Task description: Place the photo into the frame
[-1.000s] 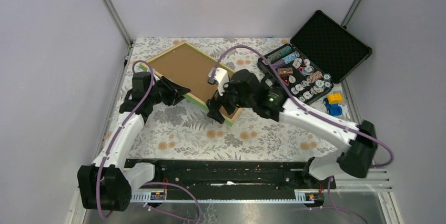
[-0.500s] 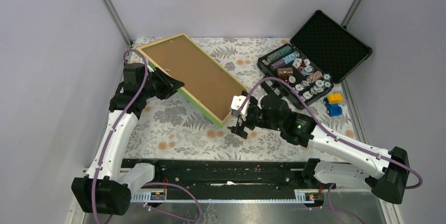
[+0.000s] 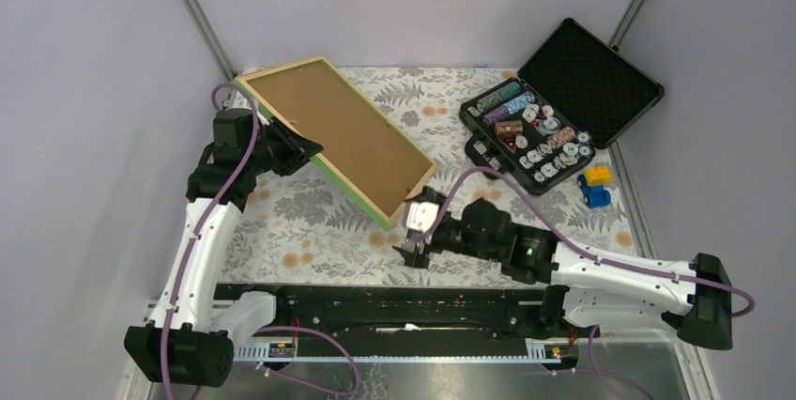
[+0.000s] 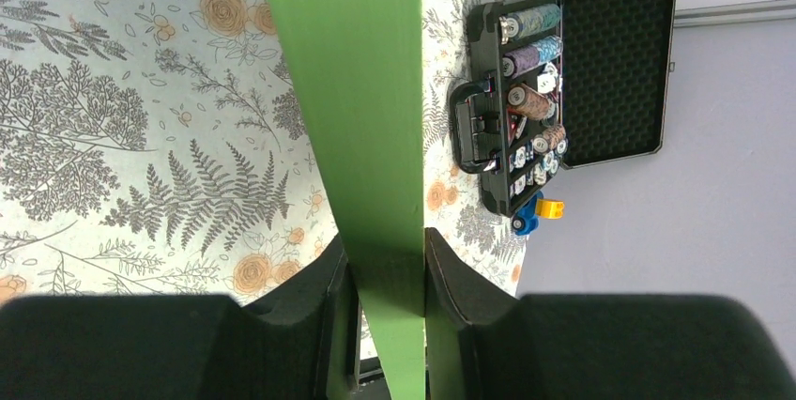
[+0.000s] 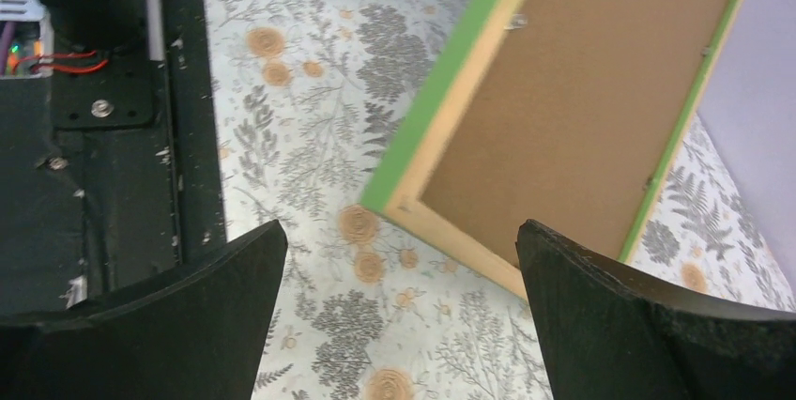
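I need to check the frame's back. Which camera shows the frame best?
Top external: the whole frame shows, brown back up, one edge clamped in the left gripper. The right wrist view shows most of the back, cropped at the top. The left wrist view shows only a green strip between the fingers.

You were working in a lab-style robot cell: plain lilac panels [image 3: 94, 90] on aluminium posts [image 3: 197, 15] boxed in a floral-covered table [image 3: 310, 222], with a black mounting rail [image 3: 394, 299] and loose purple cables [image 3: 319, 339] along its near edge.
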Robot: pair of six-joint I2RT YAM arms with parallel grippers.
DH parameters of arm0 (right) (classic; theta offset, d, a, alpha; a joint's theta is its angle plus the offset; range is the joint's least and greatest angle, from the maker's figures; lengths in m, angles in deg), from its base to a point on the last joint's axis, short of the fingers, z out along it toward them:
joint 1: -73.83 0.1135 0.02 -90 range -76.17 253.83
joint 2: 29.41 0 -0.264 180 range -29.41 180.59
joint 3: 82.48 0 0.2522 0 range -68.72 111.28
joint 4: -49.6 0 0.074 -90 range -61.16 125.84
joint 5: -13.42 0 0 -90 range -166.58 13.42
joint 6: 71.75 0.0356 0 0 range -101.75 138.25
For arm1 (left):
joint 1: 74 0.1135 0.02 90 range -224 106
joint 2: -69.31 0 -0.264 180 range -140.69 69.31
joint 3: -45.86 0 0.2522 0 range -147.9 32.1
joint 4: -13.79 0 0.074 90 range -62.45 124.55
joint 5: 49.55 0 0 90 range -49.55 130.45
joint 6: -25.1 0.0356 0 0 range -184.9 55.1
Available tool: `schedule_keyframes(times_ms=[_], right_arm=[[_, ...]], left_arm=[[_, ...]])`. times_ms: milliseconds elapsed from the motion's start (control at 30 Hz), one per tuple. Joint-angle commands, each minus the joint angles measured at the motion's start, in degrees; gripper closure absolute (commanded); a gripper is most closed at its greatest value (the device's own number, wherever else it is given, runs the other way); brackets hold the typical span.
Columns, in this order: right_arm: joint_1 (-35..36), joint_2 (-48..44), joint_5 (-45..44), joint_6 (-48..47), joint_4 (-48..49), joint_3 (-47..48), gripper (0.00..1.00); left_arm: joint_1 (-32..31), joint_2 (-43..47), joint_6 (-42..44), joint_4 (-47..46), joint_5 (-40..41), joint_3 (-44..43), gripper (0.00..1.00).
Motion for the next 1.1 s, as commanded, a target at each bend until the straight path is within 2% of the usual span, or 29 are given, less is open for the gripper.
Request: schedule_keyframes(times_ms=[0, 100, 400, 500, 800, 1067], right_arm=[[5.97, 1.49, -6.33, -3.43, 8.6, -3.42, 0.0], [7.21, 2.87, -9.58, -6.65, 15.85, -7.47, 0.0], [7.48, 11.35, -19.56, -14.72, 32.87, -10.74, 0.0], [7.48, 12.0, -19.56, -15.42, 35.76, -11.03, 0.03], [7.75, 15.69, -19.88, -17.62, 39.71, -9.83, 0.23], [7.76, 19.74, -25.78, -18.6, 42.58, -6.85, 0.41]], left_arm=[[0.03, 1.45, 0.57, -3.02, 3.81, -4.87, 1.0], [0.01, 1.29, -1.9, -1.94, 4.76, -5.41, 1.0], [0.03, 0.43, -5.4, 2.89, 6.14, -6.72, 1.0], [0.03, 0.43, -5.73, 3.87, 6.7, -7.42, 1.0], [0.03, -0.21, -8.02, 7.24, 8.44, -9.04, 1.0], [0.03, 0.13, -8.61, 8.45, 9.32, -9.81, 1.0]])
